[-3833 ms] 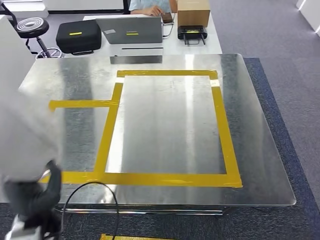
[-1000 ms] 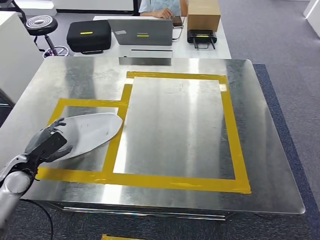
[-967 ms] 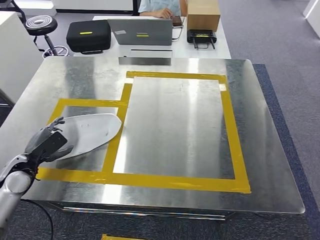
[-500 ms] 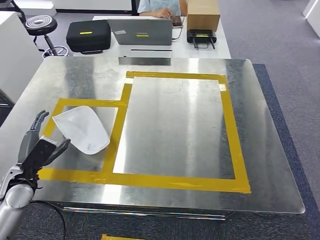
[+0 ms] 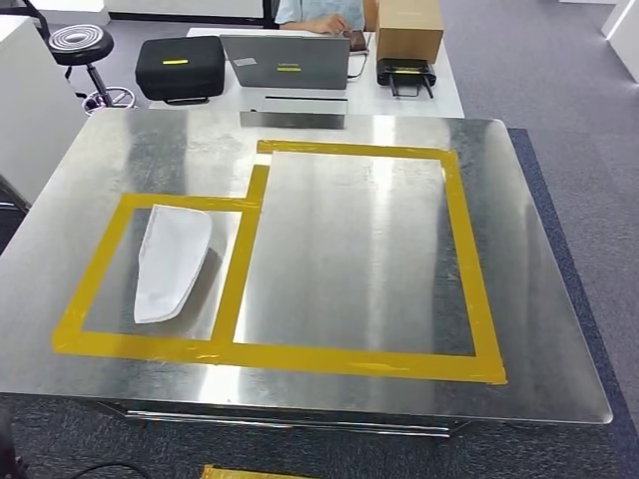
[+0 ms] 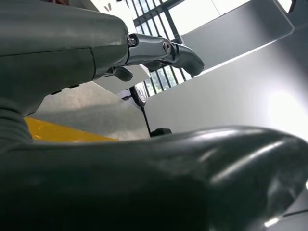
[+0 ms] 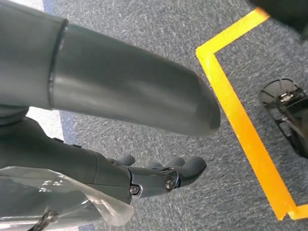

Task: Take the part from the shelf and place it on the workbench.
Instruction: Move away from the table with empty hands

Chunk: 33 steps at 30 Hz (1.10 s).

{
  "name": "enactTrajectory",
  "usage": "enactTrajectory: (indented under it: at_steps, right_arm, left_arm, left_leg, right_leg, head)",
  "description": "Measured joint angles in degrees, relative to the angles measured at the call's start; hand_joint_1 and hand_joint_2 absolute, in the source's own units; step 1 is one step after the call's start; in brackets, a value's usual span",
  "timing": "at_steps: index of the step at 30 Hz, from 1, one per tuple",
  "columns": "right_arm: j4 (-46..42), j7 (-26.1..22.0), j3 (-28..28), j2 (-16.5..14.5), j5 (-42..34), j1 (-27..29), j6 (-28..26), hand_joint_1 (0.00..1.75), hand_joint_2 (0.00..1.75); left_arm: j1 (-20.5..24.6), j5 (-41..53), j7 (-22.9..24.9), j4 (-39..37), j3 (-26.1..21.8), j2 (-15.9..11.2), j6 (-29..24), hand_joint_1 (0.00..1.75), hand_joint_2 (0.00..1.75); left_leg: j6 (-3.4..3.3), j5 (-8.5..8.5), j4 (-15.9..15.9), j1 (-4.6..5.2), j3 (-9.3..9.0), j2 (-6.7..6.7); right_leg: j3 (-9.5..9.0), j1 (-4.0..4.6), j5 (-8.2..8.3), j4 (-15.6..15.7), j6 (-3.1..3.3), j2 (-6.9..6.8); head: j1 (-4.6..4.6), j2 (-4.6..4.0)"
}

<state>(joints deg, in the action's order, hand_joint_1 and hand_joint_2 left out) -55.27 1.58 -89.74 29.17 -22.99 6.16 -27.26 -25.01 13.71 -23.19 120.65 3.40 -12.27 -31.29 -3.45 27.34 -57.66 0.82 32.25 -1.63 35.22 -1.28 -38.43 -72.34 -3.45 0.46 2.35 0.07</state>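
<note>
Two hands hang empty, fingers apart. The left hand (image 6: 109,144), seen from its wrist camera, holds nothing, its dark fingers (image 6: 171,50) stretched out straight above the thick grey thumb, with a strip of yellow tape and shiny metal behind it. The right hand (image 7: 120,139) is likewise loose and open over blue-grey carpet crossed by a yellow floor line (image 7: 247,125).

On the steel surface (image 5: 527,249), the white part (image 5: 170,261) lies tilted inside the smaller rectangle of yellow tape (image 5: 238,254), left of the larger taped rectangle and touching neither border.

Beyond the far edge, a second table carries a black case (image 5: 180,68), a grey laptop (image 5: 287,62) and a cardboard box (image 5: 409,28), where a person's hand (image 5: 320,22) rests. A stool (image 5: 72,45) stands to the far left.
</note>
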Motion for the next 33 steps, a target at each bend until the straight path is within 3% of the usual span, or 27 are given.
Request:
enactTrajectory:
  at_steps: [3, 5, 8, 10, 12, 13, 14, 15, 16, 17, 19, 20, 21, 22, 25, 26, 33]
  right_arm:
    - [-0.6, 0.1, 0.0, 0.4, 0.0, -0.1, 0.0, 0.0, 0.0]
    - [-1.0, 0.1, 0.0, 0.6, 0.0, -0.2, 0.0, 0.0, 0.0]
    - [-1.3, 0.2, 0.0, 0.6, 0.0, -0.1, -0.1, 0.0, 0.0]
    - [-1.5, 0.4, 0.0, 0.7, 0.0, 0.0, -0.2, 0.0, 0.0]
    - [-1.9, 1.0, 0.0, 0.7, 0.0, 0.1, -0.4, 0.0, 0.0]
    - [-2.1, 1.2, 0.0, 0.7, 0.1, 0.1, -0.6, 0.0, 0.0]
    - [-2.3, 1.5, 0.0, 0.7, 0.1, 0.2, -0.9, 0.0, 0.0]
    - [-2.5, 1.7, 0.0, 0.7, 0.1, 0.2, -1.3, 0.0, 0.0]
    - [-2.8, 1.9, 0.0, 0.7, 0.1, 0.2, -1.7, 0.0, 0.44]
    - [-3.1, 1.9, 0.0, 0.7, 0.0, 0.3, -2.4, 0.0, 0.87]
    - [-3.8, 1.7, 0.0, 0.7, -0.5, 0.3, -3.8, 0.0, 1.75]
    - [-4.1, 1.4, 0.0, 0.8, -0.9, 0.3, -4.6, 0.0, 1.75]
    - [-4.3, 1.2, 0.0, 0.8, -1.0, 0.3, -5.3, 0.0, 1.75]
    - [-4.4, 1.0, 0.0, 0.8, -0.8, 0.3, -6.1, 0.0, 1.75]
    - [-4.6, 1.3, 0.0, 0.9, 0.4, 0.4, -9.1, 0.0, 0.44]
    - [-4.7, 1.1, 0.0, 0.9, 0.3, 0.4, -10.0, 0.0, 0.0]
    - [-6.4, -2.6, 0.0, 2.1, -4.4, 1.2, -10.2, 0.0, 0.0]
  left_arm:
    - [-0.7, -0.1, 0.0, 1.3, -0.2, 0.5, 0.0, 0.0, 0.0]
    - [-1.0, -0.1, 0.0, 2.0, -0.3, 0.8, 0.0, 0.0, 0.0]
    - [-1.5, -0.2, -0.1, 2.6, -0.7, 1.0, -0.2, 0.0, 0.0]
    - [-2.4, -0.2, -0.4, 3.2, -0.8, 1.2, -0.7, 0.0, 0.0]
    - [-3.6, -0.2, -1.1, 4.1, -0.8, 1.5, -1.7, 0.0, 0.0]
    - [-4.3, -0.2, -1.4, 4.5, -0.8, 1.8, -2.4, 0.0, 0.0]
    - [-5.1, -0.1, -1.7, 5.0, -0.7, 2.1, -3.2, 0.0, 0.0]
    - [-5.8, -0.2, -1.9, 5.5, -0.7, 2.3, -3.9, 0.0, 0.0]
    - [-6.6, -0.3, -2.0, 5.9, -0.6, 2.6, -4.6, 0.0, 0.0]
    - [-7.2, -0.6, -2.0, 6.5, -0.5, 2.8, -5.3, 0.0, 0.44]
    - [-8.1, -1.1, -2.0, 7.4, -0.3, 3.3, -6.3, 0.0, 1.31]
    - [-8.4, -1.2, -1.9, 7.7, -0.1, 3.5, -6.7, 0.0, 1.75]
    - [-8.7, -1.4, -1.9, 7.9, 0.1, 3.7, -6.9, 0.0, 1.75]
    - [-9.1, -1.4, -1.8, 8.0, 0.4, 3.8, -7.1, 0.0, 1.31]
    - [-9.9, -0.3, -1.7, 8.2, 1.5, 3.5, -7.7, 0.0, 0.0]
    - [-10.1, 0.2, -1.7, 8.3, 1.8, 3.4, -7.9, 0.0, 0.0]
    - [-10.3, 1.7, -2.4, 8.8, 3.0, 3.3, -8.6, 0.0, 0.0]
  left_leg:
    - [0.65, -0.27, -0.7, -0.19, 0.7, -0.18]
    - [1.44, -0.56, -1.2, -0.12, 1.26, -0.39]
    - [2.55, -0.81, -1.7, -0.18, 1.9, -0.53]
    - [3.1, 2.25, -4.3, -0.38, 2.88, -0.01]
    - [3.55, 7.7, -10.7, -0.56, 4.44, 0.57]
    - [3.67, 9.62, -13.9, -0.62, 4.95, 0.66]
    - [3.71, 10.31, -16.0, -0.67, 4.83, 0.69]
    - [3.66, 9.77, -16.0, -0.68, 3.86, 0.71]
    - [3.53, 8.41, -14.1, -0.69, 1.98, 0.74]
    - [3.34, 6.79, -10.6, -0.69, -0.67, 0.77]
    - [2.91, 5.11, -2.6, -0.55, -5.71, 0.88]
    - [2.85, 5.1, 0.2, -0.48, -7.13, 0.91]
    - [2.81, 5.33, 1.7, -0.39, -7.6, 0.93]
    - [2.76, 5.4, 2.2, -0.28, -7.59, 0.92]
    - [2.32, 5.27, 2.2, -0.03, -7.44, 1.07]
    - [2.14, 5.14, 2.2, 0.02, -7.4, 1.18]
    - [1.46, 4.66, 2.1, 0.26, -7.12, 1.5]
  right_leg:
    - [-5.82, -0.25, 4.72, 10.0, -0.19, 0.2]
    - [-8.02, -0.17, 5.89, 14.4, 0.35, 0.61]
    - [-7.0, -0.03, 6.27, 14.8, 1.85, 0.41]
    - [-6.11, -0.05, 7.01, 14.9, 2.74, -0.16]
    - [-5.12, 0.14, 7.78, 14.9, 3.22, -0.66]
    - [-4.57, 0.24, 8.19, 14.8, 3.3, -0.9]
    - [-4.05, 0.34, 8.62, 14.8, 3.28, -1.12]
    - [-3.62, 0.41, 9.03, 14.7, 3.23, -1.31]
    - [-3.22, 0.47, 9.45, 14.7, 3.14, -1.48]
    - [-2.89, 0.51, 9.85, 14.6, 3.01, -1.59]
    - [-2.2, 0.63, 10.54, 14.5, 2.63, -1.76]
    - [-1.84, 0.75, 10.68, 14.4, 2.5, -1.81]
    - [-1.53, 0.82, 10.87, 14.2, 2.61, -1.82]
    - [-1.32, 0.84, 11.03, 14.2, 2.69, -1.81]
    - [-1.32, 0.64, 11.7, 14.6, 2.5, -1.68]
    - [-1.38, 0.59, 12.0, 14.8, 2.27, -1.62]
    - [-1.41, 0.39, 13.07, 15.4, 1.48, -1.32]
  head:
    - [-0.03, 0.0]
    - [0.02, 0.01]
    - [0.07, 0.01]
    - [0.05, 0.0]
    - [0.03, 0.0]
    - [0.04, 0.0]
    - [0.03, 0.0]
    - [0.04, 0.0]
    - [0.04, 0.0]
    - [0.03, 0.0]
    - [0.02, 0.0]
    - [-0.01, 0.0]
    - [-0.06, 0.01]
    - [-0.11, 0.01]
    - [-0.29, 0.01]
    - [-0.34, 0.01]
    - [-0.32, 0.0]
